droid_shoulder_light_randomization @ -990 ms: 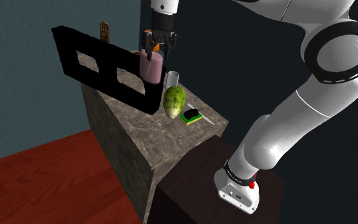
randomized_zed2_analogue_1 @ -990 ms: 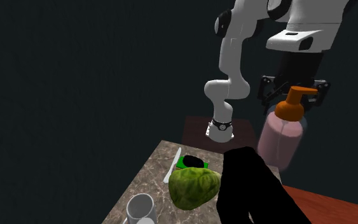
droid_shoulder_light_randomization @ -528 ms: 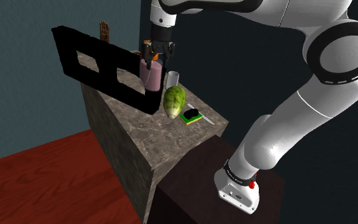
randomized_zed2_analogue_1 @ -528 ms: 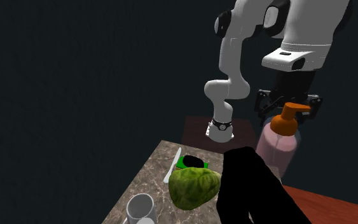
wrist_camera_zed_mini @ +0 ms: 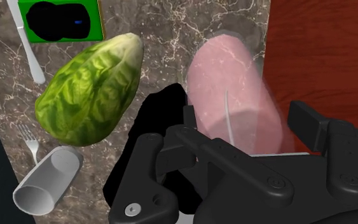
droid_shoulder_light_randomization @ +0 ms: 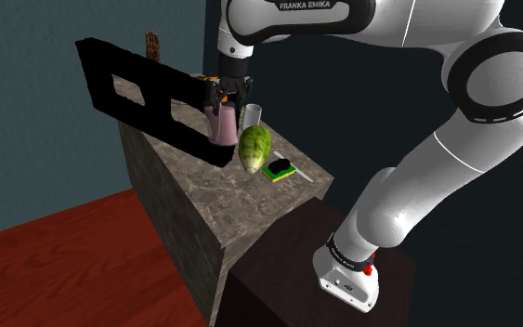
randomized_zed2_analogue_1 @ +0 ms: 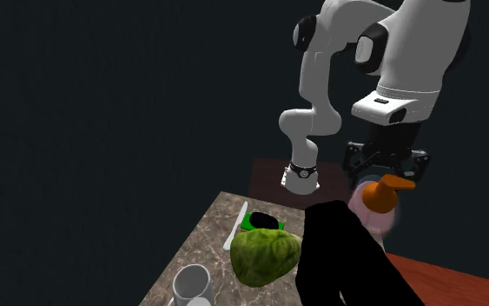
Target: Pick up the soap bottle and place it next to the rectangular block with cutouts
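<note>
1. Shoulder view: the big white arm point(droid_shoulder_light_randomization: 454, 139) goes up from its dark stand point(droid_shoulder_light_randomization: 287, 269) and reaches over to that view's left.
2. A table point(droid_shoulder_light_randomization: 203, 200) with a stone-look top stands on a red floor point(droid_shoulder_light_randomization: 64, 260).
3. A black block with cutouts point(droid_shoulder_light_randomization: 92, 74) stands up on its edge on the table.
4. A green lettuce point(droid_shoulder_light_randomization: 254, 149) lies on the table, just beside one end of the block.
5. The pink soap bottle point(droid_shoulder_light_randomization: 223, 125) with an orange top is upright, close beside the block and the lettuce, near the table's edge. I cannot tell if its bottom touches the table.
6. The black gripper point(droid_shoulder_light_randomization: 226, 96) is right above the bottle, and its fingers pinch the bottle near the top.
7. A pale cup point(droid_shoulder_light_randomization: 252, 115) is near the lettuce.
8. A green sponge point(droid_shoulder_light_randomization: 279, 170) with something black on it lies on the lettuce's other side.
9. A small fork point(wrist_camera_zed_mini: 26, 137) lies beside the cup.
</note>
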### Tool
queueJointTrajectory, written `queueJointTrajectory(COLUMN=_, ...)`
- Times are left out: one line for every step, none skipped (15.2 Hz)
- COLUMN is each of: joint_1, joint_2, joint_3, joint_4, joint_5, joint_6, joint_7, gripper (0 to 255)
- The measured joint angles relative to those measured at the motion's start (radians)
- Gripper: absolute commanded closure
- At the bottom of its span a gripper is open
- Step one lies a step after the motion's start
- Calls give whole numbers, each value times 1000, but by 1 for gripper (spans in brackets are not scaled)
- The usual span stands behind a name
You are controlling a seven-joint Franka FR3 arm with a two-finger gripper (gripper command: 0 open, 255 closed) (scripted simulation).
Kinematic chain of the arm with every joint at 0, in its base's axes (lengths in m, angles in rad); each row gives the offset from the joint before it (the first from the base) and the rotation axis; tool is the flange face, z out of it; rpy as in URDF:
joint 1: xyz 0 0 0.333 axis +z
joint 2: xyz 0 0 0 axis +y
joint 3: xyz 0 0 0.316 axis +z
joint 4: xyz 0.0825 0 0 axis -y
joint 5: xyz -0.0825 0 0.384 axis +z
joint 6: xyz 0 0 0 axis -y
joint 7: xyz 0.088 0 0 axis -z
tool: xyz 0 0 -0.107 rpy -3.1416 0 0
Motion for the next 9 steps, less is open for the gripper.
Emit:
queueJointTrajectory(joint_1=-1, joint_2=0, joint_3=-1, joint_4=-14, joint_5=0, joint_6=15, joint_7=-3, gripper=255)
queueJointTrajectory(joint_1=-1, joint_2=3, joint_3=-1, joint_4=-26, joint_5=0, joint_6=29, joint_7=-2, gripper=255)
queueJointTrajectory(joint_1=0, joint_2=7, joint_3=1, joint_4=-36, joint_5=0, joint_6=43, joint_7=-1, gripper=255)
queueJointTrajectory(joint_1=0, joint_2=5, joint_3=2, joint_4=-50, joint_5=1, joint_6=58, joint_7=-1, gripper=255)
queueJointTrajectory(joint_1=1, joint_2=4, joint_3=3, joint_4=-64, joint_5=1, joint_6=71, joint_7=-1, gripper=255)
queueJointTrajectory(joint_1=1, joint_2=10, joint_3=3, joint_4=-70, joint_5=1, joint_6=83, joint_7=-1, gripper=255)
queueJointTrajectory(joint_1=1, joint_2=12, joint_3=4, joint_4=-80, joint_5=1, joint_6=95, joint_7=0, gripper=255)
queueJointTrajectory(joint_1=1, joint_2=14, joint_3=4, joint_4=-88, joint_5=2, joint_6=107, joint_7=-1, gripper=255)
queueJointTrajectory(joint_1=1, joint_2=19, joint_3=6, joint_4=-97, joint_5=2, joint_6=120, joint_7=0, gripper=255)
